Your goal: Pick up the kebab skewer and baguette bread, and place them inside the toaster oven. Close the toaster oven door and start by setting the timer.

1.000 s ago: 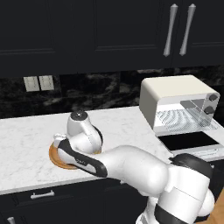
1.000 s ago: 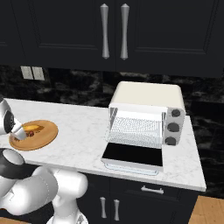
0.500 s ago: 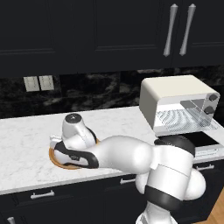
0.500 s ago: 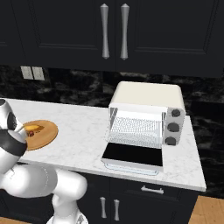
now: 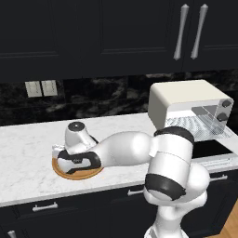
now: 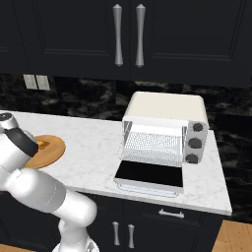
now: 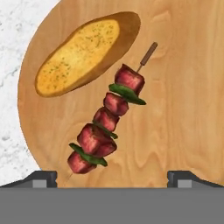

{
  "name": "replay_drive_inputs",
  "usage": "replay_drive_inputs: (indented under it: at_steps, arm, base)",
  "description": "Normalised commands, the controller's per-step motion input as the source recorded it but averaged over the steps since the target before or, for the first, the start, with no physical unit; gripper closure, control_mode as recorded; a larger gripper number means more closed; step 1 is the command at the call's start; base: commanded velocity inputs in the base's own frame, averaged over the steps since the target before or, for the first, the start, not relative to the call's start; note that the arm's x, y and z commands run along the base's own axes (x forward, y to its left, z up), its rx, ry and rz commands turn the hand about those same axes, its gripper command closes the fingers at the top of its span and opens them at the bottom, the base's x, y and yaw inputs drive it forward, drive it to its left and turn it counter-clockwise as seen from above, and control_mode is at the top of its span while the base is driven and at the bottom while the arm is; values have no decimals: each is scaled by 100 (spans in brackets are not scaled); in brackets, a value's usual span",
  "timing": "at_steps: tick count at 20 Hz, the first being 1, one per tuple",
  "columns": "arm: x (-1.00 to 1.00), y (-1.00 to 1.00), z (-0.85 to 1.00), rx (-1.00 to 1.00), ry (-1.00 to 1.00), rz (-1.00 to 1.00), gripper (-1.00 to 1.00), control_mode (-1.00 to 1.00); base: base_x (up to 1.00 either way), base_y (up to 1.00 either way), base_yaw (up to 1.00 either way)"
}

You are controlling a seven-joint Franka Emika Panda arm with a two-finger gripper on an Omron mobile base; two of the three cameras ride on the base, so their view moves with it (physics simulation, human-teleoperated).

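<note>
Lowered since the earlier frame, the hand (image 7: 112, 177), fingers spread apart, hovers over the red-and-green kebab skewer (image 7: 107, 124) beside golden baguette bread (image 7: 83, 49) on the round wooden board (image 7: 183, 100).

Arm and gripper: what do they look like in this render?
Glossy white arm of rounded, bulbous links, with black bands at the joints. A grey round cap tops the wrist. No cables visible, but a small logo on the dark band near the wrist. The gripper shows two small dark, blocky finger tips with lighter grey patches.
</note>
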Motion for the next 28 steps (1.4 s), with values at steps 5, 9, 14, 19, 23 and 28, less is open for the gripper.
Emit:
replay_drive_inputs:
  at_steps: [5,9,14,19,23,28]
  arm:
    - [19,11,-6,0,1,0,-100,-100]
    - [2,10,-24,0,4,0,-100,-100]
    - [1,22,-26,-1,5,0,-100,-100]
    - [10,4,-20,-2,1,0,-100,-100]
    - [22,0,0,-5,0,0,-100,-100]
    - [11,0,-23,-9,0,0,-100,-100]
  base:
    - [0,0,0]
    - [0,0,0]
    - [0,0,0]
    - [0,0,0]
    - [0,0,0]
    - [0,0,0]
